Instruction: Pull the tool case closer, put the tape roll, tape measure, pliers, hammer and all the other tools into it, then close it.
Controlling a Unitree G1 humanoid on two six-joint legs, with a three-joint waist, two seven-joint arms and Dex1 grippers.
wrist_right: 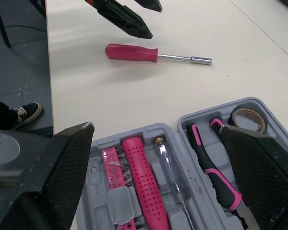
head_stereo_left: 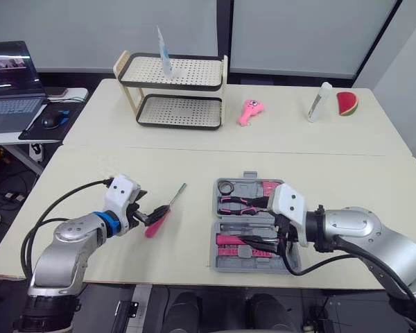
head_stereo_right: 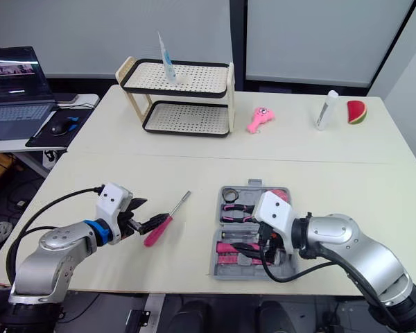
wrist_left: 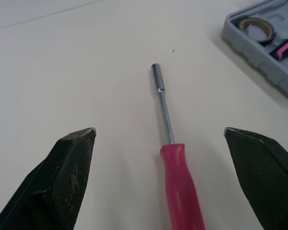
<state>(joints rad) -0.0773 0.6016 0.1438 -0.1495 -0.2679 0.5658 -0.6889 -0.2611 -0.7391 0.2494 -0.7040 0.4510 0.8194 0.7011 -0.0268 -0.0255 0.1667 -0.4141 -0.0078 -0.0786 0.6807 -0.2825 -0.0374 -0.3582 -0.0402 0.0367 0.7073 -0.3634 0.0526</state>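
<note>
Cream table [head_stereo_left: 194, 149], laptop [head_stereo_left: 10, 87] nearby, prob. office; L fingers [wrist_left: 72, 177] wide astride screwdriver [wrist_left: 180, 182], R fingers [wrist_right: 62, 163] wide over case [head_stereo_left: 213, 258].

Walls: pale grey panels [head_stereo_left: 76, 31] across the back, split by a dark upright strip [head_stereo_left: 224, 28]
Tables: two cream tops pushed together, the near table [head_stereo_left: 125, 166] and the far table [head_stereo_left: 284, 132] meeting in a straight seam
Rack: two-tier rack [head_stereo_left: 180, 111] with perforated cream trays and dark rims, on the far table's left part
Side desk: white desk [head_stereo_left: 14, 137] at the left, carrying an open laptop [head_stereo_left: 10, 87] and a mouse [head_stereo_left: 53, 120] on a dark mat [head_stereo_left: 31, 130]
Floor: grey tiled floor [wrist_right: 19, 62] beside the near table, cables [head_stereo_left: 10, 184] trailing under the desk
Light: even and soft over the tabletops
</note>
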